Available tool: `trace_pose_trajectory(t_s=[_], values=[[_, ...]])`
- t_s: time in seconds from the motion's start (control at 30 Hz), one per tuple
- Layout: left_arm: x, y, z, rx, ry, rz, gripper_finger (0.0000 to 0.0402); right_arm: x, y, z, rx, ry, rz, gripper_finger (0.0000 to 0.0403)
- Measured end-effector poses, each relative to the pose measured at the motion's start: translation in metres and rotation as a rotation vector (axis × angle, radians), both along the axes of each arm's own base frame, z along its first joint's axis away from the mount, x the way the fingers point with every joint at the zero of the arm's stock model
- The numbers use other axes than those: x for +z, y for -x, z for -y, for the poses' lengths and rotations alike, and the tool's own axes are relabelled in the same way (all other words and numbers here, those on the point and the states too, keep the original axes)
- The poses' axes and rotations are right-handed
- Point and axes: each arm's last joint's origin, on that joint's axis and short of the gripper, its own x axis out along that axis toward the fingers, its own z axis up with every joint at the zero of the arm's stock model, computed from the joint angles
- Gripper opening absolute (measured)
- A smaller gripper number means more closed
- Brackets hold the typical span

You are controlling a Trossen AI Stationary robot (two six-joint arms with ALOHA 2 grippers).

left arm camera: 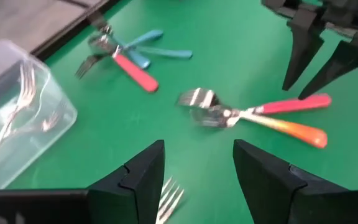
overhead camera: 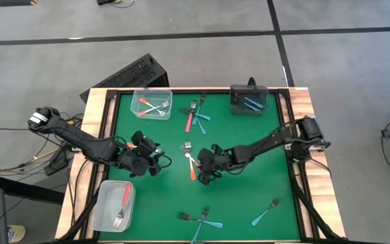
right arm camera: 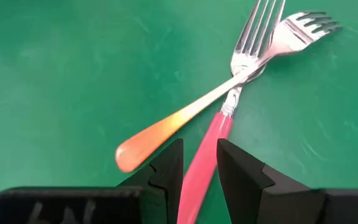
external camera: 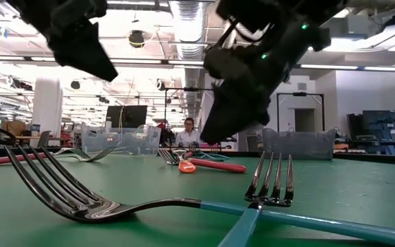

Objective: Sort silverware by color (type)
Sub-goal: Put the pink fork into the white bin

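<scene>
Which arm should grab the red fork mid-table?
Right. The right claw is open and straddles the red fork's handle, beside the orange fork. The left claw is open but off to the side.

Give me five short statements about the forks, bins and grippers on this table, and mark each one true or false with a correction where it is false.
1. The right gripper has its fingers on either side of the red-handled fork. True.
2. That fork lies alone on the mat. False: the orange-handled fork crosses it near the tines.
3. The dark bin holds blue-handled forks. True.
4. The left gripper is shut on a fork. False: it is open and holds nothing.
5. The clear bin at the table's front left is without forks. False: it holds at least one fork with a red handle.
</scene>
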Motion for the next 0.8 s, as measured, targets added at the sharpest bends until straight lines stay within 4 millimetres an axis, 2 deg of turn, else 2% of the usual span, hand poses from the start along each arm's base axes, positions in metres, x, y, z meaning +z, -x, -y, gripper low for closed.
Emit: trace_pose_trajectory(t_s=[0.17, 0.3, 0.63, 0.8], values=[[-0.001, 0.005, 0.005, 0.015, -0.004, 0.001, 0.0178, -0.018, -0.009, -0.001, -0.009, 0.022, -0.041, 0.0124], [-0.001, 0.006, 0.008, 0.017, -0.024, 0.015, 0.0178, -0.025, -0.011, 0.0, -0.041, 0.067, -0.05, 0.0124], [0.0, 0.006, 0.005, 0.06, -0.091, 0.039, 0.0178, -0.028, -0.008, -0.001, -0.013, 0.083, -0.091, 0.012], [0.0, 0.006, 0.005, 0.068, -0.079, 0.046, 0.0178, -0.028, -0.008, -0.008, 0.066, 0.168, -0.083, 0.0137]])
